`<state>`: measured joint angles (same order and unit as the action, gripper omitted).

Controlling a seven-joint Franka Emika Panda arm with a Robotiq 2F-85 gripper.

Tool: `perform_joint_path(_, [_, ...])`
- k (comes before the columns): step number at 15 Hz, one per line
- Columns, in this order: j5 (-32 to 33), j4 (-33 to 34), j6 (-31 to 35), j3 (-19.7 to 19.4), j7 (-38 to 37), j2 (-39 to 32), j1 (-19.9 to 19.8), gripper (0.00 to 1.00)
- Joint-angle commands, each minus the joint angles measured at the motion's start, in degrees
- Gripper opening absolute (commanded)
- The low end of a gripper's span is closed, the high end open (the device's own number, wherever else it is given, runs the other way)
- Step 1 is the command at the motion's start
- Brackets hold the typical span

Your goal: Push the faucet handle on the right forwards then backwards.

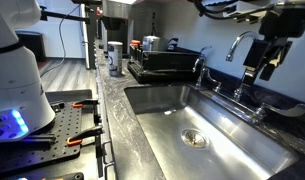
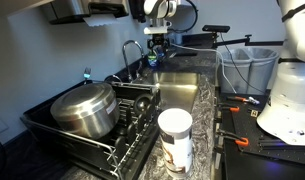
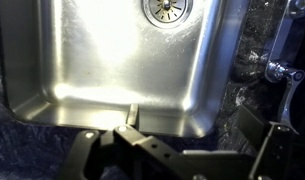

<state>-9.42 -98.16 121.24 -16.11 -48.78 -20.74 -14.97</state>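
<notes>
a kitchen: steel sink (image 1: 217, 125), dish rack (image 2: 92, 140), granite counter (image 1: 117, 120).

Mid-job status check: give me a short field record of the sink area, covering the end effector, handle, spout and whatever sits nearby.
end effector: hangs above the sink's back edge next to the spout; looks open, holding nothing
faucet handle: small chrome piece at the right edge of the wrist view; not touched
spout: tall curved gooseneck
sink: stainless steel, drain in the floor
dish rack: beside the sink, holds a steel pot
</notes>
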Motion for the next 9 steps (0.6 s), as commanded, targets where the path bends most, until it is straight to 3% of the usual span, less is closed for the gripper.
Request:
perform_joint_path(1, [-0.1,0.3,-0.3,-0.2,0.1,-0.2,0.1,1.00])
perform_joint_path(5, [0.1,0.7,0.5,-0.3,-0.9,-0.8,0.2,1.00])
perform_joint_path(9, [-1.6,5.5,1.6,-0.1,-1.8,-5.2,-0.7,1.00])
